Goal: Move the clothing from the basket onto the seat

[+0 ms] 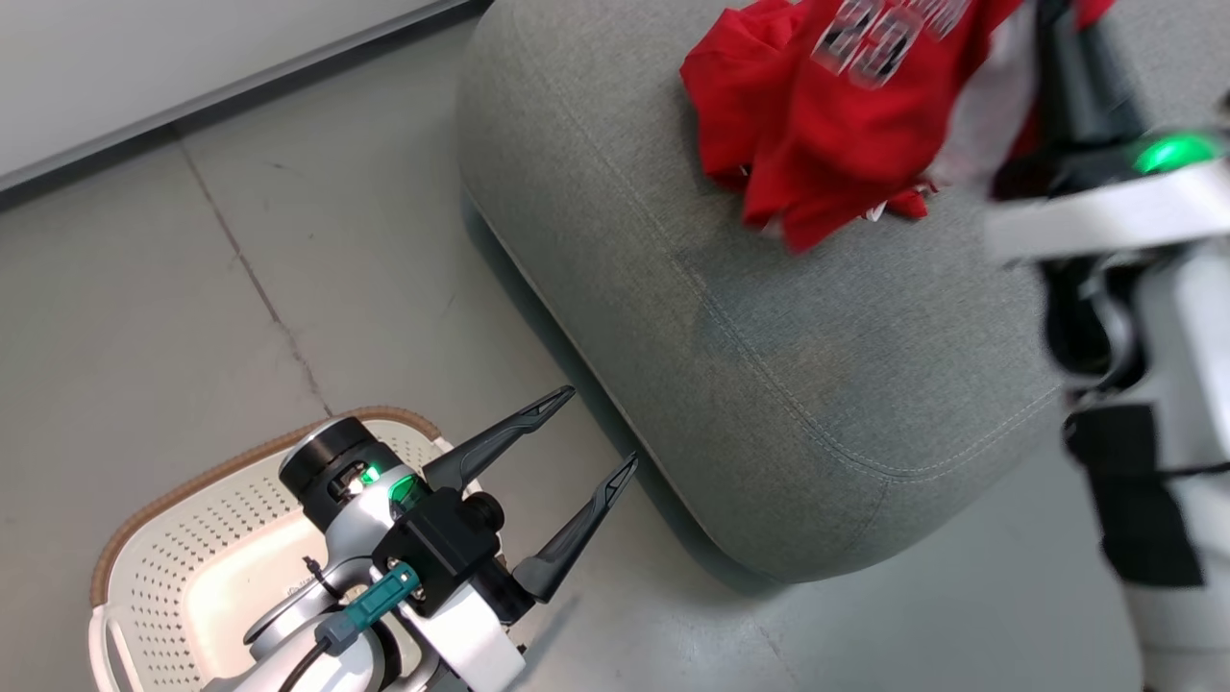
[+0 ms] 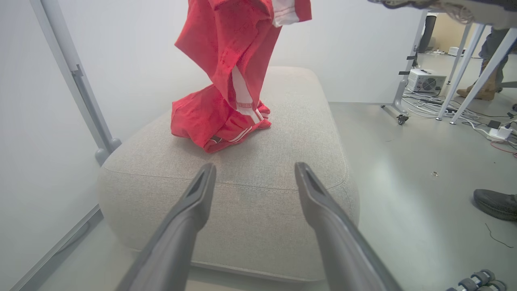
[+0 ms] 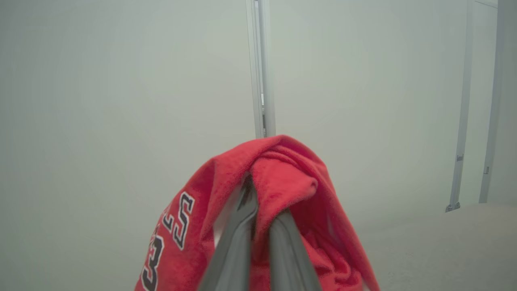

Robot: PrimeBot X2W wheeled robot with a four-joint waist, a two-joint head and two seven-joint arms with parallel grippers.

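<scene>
Over the seat, clothing dangling (hem touching)

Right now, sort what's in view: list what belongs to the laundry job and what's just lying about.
Belongs to the job:
red jersey, pinched in the shut right gripper, its lower end on the grey seat
basket
left gripper, open

Just lying about:
white fan box
floor cables
a person's shoe
</scene>
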